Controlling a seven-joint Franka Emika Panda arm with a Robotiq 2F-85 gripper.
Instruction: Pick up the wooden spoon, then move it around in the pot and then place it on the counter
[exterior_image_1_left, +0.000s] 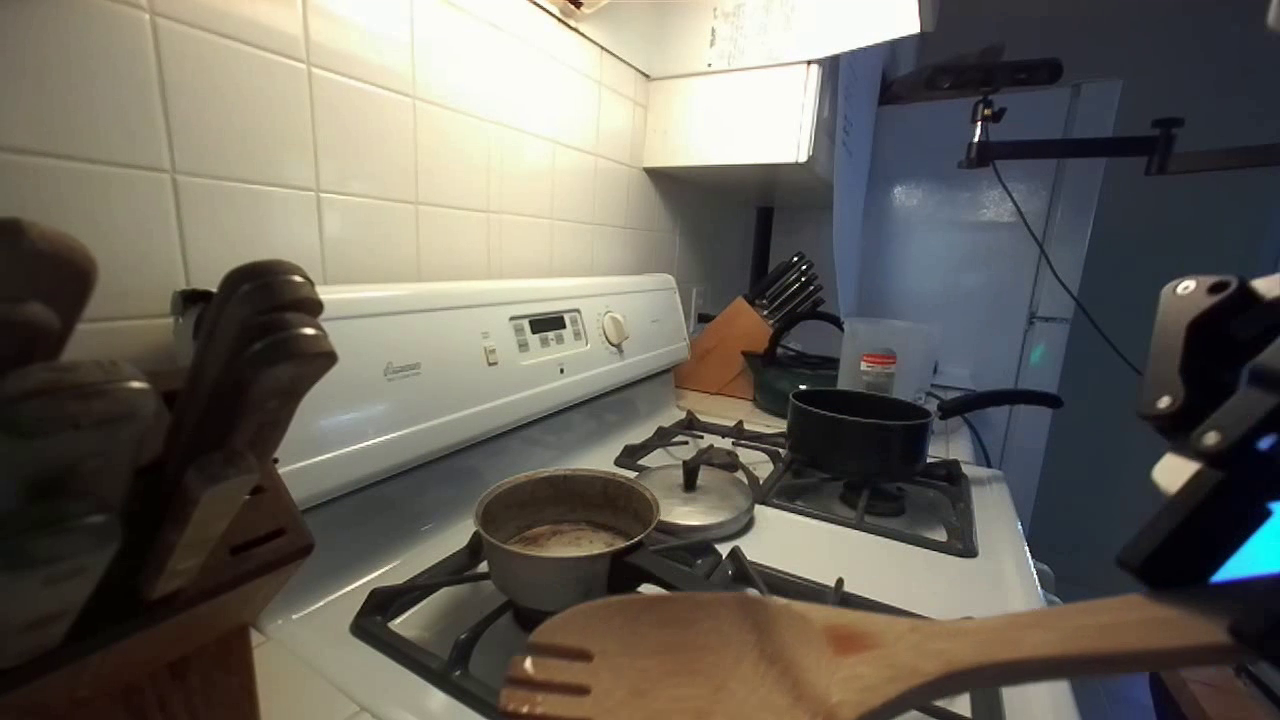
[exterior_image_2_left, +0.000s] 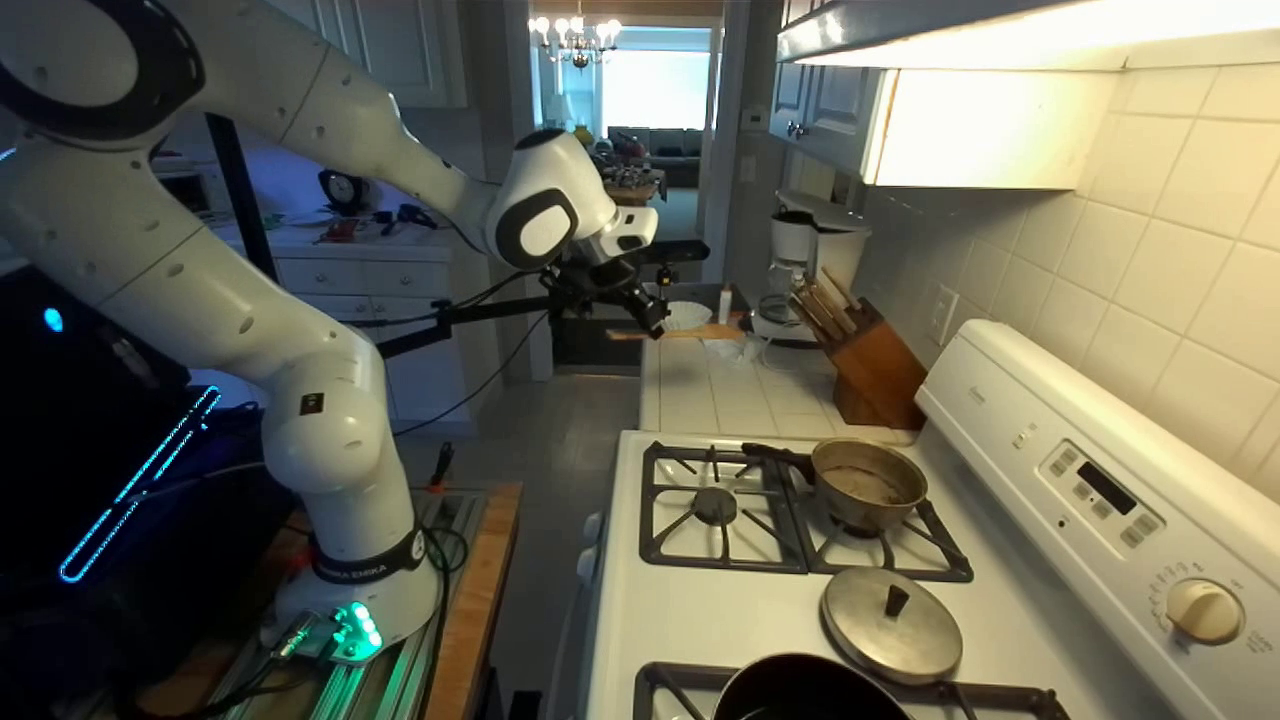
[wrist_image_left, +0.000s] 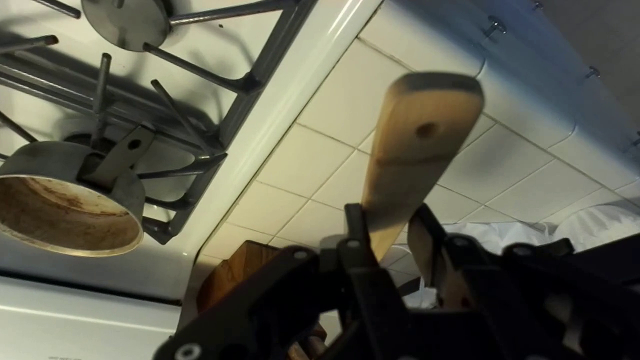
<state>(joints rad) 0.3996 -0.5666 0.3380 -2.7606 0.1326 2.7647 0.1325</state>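
Note:
The wooden spoon (exterior_image_1_left: 690, 655) is light brown with a broad, slotted head. My gripper (wrist_image_left: 385, 215) is shut on its handle; the handle end (wrist_image_left: 425, 110) sticks out past the fingertips in the wrist view. In an exterior view the gripper (exterior_image_2_left: 652, 322) holds the spoon (exterior_image_2_left: 705, 332) level above the pale tiled counter (exterior_image_2_left: 690, 400), away from the stove. The worn grey pot (exterior_image_1_left: 565, 580) sits on a burner with its lid off; it also shows in an exterior view (exterior_image_2_left: 868, 485) and at the left of the wrist view (wrist_image_left: 75, 200). Its inside looks stained.
A metal lid (exterior_image_2_left: 890, 625) lies on the stove beside the grey pot. A black pot (exterior_image_1_left: 858, 440) stands on another burner. A knife block (exterior_image_2_left: 875, 370) stands on the counter near the wall, with a coffee maker (exterior_image_2_left: 840, 250) behind it. White plastic (wrist_image_left: 590, 230) lies on the counter.

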